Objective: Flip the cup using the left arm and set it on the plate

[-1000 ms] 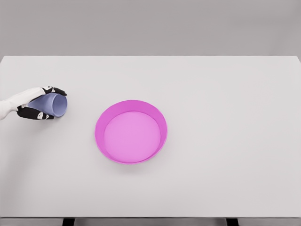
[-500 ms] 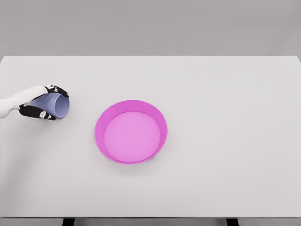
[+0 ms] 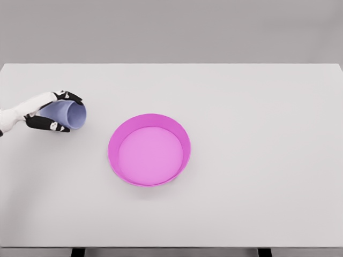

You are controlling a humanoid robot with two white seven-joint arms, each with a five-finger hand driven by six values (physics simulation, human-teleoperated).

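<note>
The lavender cup [image 3: 71,115] lies on its side near the desk's [image 3: 257,107] left edge, mouth facing the magenta plate [image 3: 149,149], wrapped by the left hand [image 3: 51,113] from behind, a hold likely meant for turning it upright on the way

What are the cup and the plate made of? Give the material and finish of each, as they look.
Cup: likely matte plastic; uniform pale blue-violet, thin wall, no shine or pattern. It lies on its side in the left hand.
Plate: probably plastic as well; flat, saturated magenta, smooth raised rim, paler floor, no gloss.
Both are simulator renders, so the material is only a guess from colour and shading.
</note>
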